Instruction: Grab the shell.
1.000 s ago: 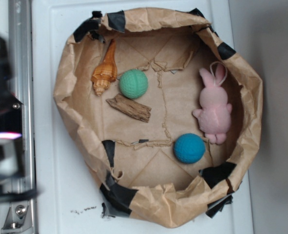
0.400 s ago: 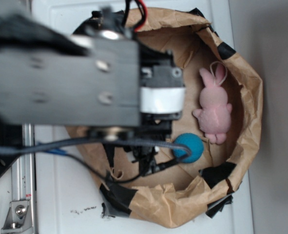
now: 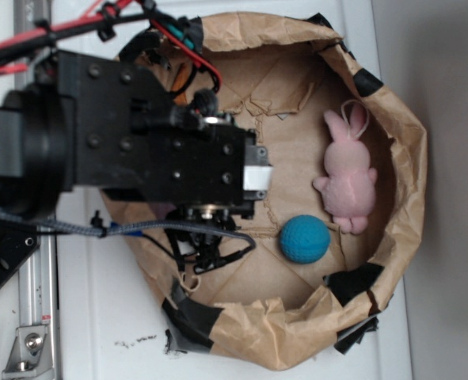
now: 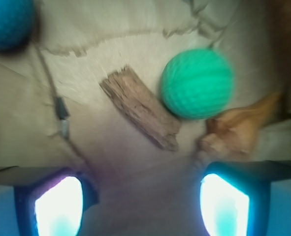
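In the wrist view the shell [image 4: 239, 130] is a blurred orange-tan shape at the right, just beyond my right fingertip [image 4: 226, 201] and not touching it. The green ball [image 4: 197, 83] lies right beside the shell, and the flat brown bark [image 4: 140, 114] lies left of the ball. My gripper [image 4: 143, 206] is open, with only bare brown paper between its fingers. In the exterior view the black arm [image 3: 138, 150] covers the shell, the green ball and the bark.
Everything sits in a crumpled brown paper bowl [image 3: 400, 158] patched with black tape. A blue ball [image 3: 305, 239] and a pink plush bunny [image 3: 348, 170] lie on its right side. The blue ball [image 4: 7, 22] also shows in the wrist view's top left corner.
The arm has swung in from the left over the bowl, and since 0.4 s ago has drawn back toward the left side, hiding the shell, green ball and bark in the exterior view.
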You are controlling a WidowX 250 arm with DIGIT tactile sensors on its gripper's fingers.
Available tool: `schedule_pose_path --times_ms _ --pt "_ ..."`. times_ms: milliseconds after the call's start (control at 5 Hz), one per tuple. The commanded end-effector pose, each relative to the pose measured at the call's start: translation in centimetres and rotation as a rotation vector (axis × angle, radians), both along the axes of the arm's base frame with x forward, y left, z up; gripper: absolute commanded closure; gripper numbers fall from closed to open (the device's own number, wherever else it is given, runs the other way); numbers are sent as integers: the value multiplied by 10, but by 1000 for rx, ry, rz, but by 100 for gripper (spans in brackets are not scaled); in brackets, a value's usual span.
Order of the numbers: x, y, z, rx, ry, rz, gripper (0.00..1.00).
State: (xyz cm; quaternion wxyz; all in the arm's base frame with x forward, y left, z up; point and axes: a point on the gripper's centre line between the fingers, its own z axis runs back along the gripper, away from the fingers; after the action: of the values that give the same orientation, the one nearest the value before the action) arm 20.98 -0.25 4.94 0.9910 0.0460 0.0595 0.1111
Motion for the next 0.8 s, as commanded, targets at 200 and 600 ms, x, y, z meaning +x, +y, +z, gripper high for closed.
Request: schedule_pose_path --times_ms 200,600 --pt "-13 33 27 65 -117 -47 0" --pt "-27 67 27 176 -85 -9 0"
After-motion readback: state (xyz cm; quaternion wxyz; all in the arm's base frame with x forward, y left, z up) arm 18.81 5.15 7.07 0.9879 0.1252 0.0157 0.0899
